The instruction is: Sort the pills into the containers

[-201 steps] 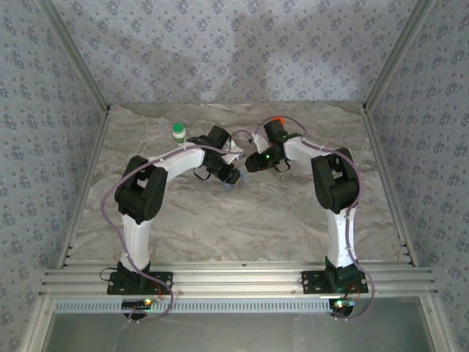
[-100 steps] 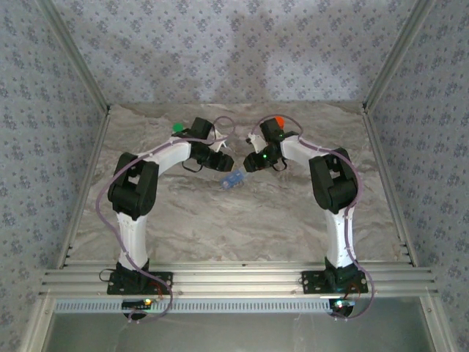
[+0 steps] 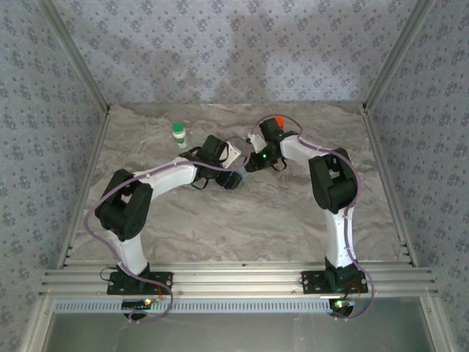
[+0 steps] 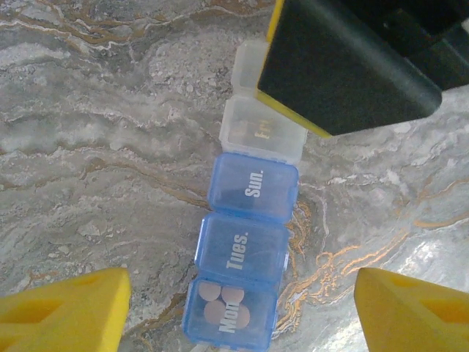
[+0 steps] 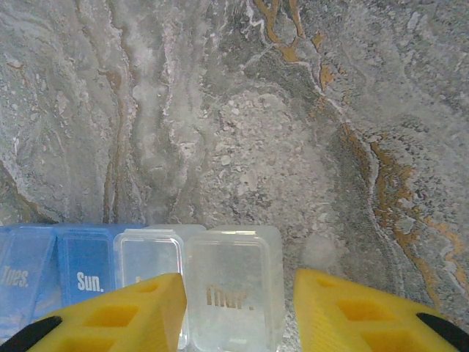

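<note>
Fingers (image 4: 66,312) of the left gripper (image 4: 240,290) stand wide apart. The pill box (image 4: 253,187) lies flat on the table (image 4: 88,110) between them, its long way slanting from left to right. The right gripper (image 5: 238,293) straddles its far clear end; squeezing or not, I cannot tell.

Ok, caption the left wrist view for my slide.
Open left gripper above a pill box on a marble table, tablets in Monday's compartment.

The top view looks down from high behind both arm bases, taking in the whole marble surface (image 3: 220,220). Each wrist view sits close above that surface, facing down; both share the pill box (image 4: 245,249), turned differently in each
</note>
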Motion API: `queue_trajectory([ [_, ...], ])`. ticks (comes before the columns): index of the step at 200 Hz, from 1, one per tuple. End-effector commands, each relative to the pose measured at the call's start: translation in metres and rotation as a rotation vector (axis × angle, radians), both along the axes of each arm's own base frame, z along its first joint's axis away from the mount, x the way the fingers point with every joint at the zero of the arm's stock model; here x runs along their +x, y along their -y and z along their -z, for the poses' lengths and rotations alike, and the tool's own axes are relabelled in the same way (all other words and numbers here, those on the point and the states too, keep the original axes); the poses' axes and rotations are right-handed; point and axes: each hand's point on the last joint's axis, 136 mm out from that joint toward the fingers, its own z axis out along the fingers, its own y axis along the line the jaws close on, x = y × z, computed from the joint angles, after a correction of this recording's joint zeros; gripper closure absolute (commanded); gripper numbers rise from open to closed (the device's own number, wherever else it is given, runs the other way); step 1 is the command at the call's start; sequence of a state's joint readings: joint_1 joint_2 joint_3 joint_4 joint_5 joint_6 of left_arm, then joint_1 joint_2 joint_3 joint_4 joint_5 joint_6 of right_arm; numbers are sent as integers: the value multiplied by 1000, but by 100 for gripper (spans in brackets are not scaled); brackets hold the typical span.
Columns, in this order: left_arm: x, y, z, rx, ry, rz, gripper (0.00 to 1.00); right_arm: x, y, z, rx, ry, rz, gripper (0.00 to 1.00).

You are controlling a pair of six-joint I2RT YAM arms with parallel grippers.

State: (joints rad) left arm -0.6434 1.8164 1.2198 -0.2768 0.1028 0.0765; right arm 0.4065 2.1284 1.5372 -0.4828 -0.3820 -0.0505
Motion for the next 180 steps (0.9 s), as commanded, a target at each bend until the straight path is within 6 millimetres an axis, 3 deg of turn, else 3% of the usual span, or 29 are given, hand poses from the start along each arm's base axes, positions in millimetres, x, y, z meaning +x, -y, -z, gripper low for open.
queue_trajectory([
  [1, 11, 0, 4, 90, 52, 13, 19, -26, 17, 44, -117, -125, -12, 55],
  [29, 12, 5, 17, 140, 35, 25, 21, -26, 17, 44, -120, -125, -13, 55],
  [75, 21, -1, 18, 112, 20, -33, 24, -26, 19, 45, -130, -125, -12, 55],
  [149, 42, -24, 4, 81, 43, -151, 27, -26, 19, 47, -145, -125, -18, 55],
  [180, 49, -22, -11, 33, 70, -170, 27, -27, 18, 48, -149, -129, -24, 55],
])
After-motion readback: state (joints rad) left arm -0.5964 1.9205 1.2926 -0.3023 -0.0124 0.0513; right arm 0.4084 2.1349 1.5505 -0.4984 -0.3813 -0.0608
